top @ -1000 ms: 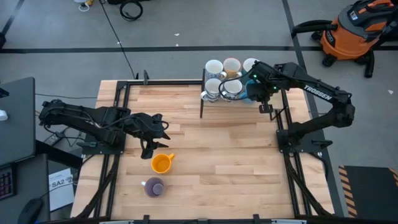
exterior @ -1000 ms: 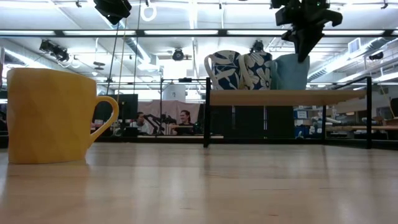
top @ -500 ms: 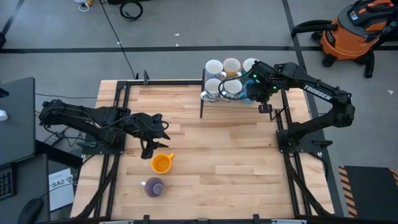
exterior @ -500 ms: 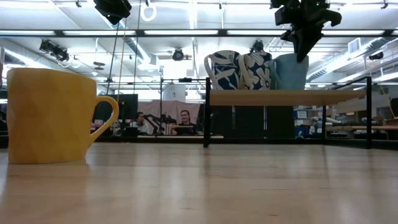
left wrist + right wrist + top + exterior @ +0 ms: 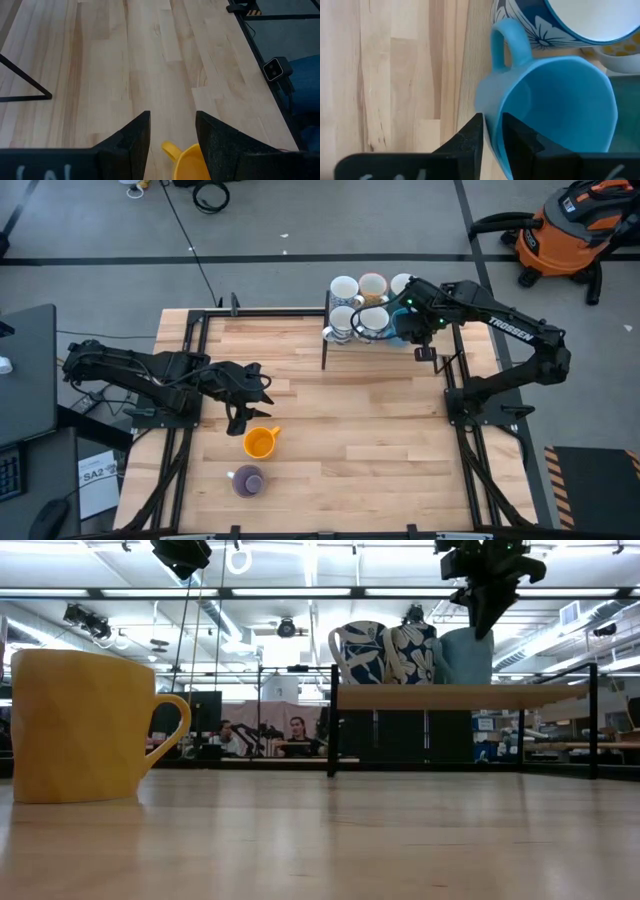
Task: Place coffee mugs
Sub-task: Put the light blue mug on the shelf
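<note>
The right gripper [image 5: 491, 145] is seen at the far right end of the raised shelf [image 5: 440, 695], over a bright blue mug [image 5: 555, 100]. In the right wrist view its two fingers [image 5: 470, 137] stand on either side of the blue mug's wall, one outside and one inside, with only a narrow gap between them; whether the wall is clamped or just released cannot be told. The blue mug stands upright on the shelf, its handle turned toward a blue-and-white flowered mug [image 5: 560, 20] just beside it.

On the shelf a cluster of mugs [image 5: 360, 300] is gathered, white and patterned ones, close together in two rows. In the low view three are lined up along the shelf edge: two flowered ones and the blue one.

The left gripper [image 5: 172, 132] is held above the near left part of the wooden table [image 5: 370, 430], its fingers apart and empty. A yellow mug [image 5: 259, 443] stands on the table just below it, and a purple mug [image 5: 247, 480] stands near that one, closer to the table's front edge.
</note>
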{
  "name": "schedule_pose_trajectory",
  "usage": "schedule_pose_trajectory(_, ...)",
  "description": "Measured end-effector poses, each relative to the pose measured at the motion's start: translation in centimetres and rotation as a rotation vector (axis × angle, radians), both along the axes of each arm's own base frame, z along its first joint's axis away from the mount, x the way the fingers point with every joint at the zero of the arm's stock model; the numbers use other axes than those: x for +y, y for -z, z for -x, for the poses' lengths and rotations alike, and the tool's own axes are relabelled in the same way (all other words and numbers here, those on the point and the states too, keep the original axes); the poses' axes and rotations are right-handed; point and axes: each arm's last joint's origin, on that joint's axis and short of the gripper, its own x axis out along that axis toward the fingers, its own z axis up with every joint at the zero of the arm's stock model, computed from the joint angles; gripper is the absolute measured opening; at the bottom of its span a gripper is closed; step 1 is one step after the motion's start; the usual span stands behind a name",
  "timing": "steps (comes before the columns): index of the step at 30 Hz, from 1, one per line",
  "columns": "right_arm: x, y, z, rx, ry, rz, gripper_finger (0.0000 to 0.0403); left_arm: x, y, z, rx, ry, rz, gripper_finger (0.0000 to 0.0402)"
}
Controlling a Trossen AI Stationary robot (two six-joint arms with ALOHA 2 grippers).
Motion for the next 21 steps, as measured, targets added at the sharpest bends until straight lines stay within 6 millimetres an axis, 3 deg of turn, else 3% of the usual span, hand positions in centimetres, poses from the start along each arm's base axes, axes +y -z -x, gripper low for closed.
schedule_pose_trajectory(21,-0.27,-0.22,-0.48,-0.054,0.001,0.030,0.0151,0.00,0.00,0.00,0.000,0.000,0.001,0.0164)
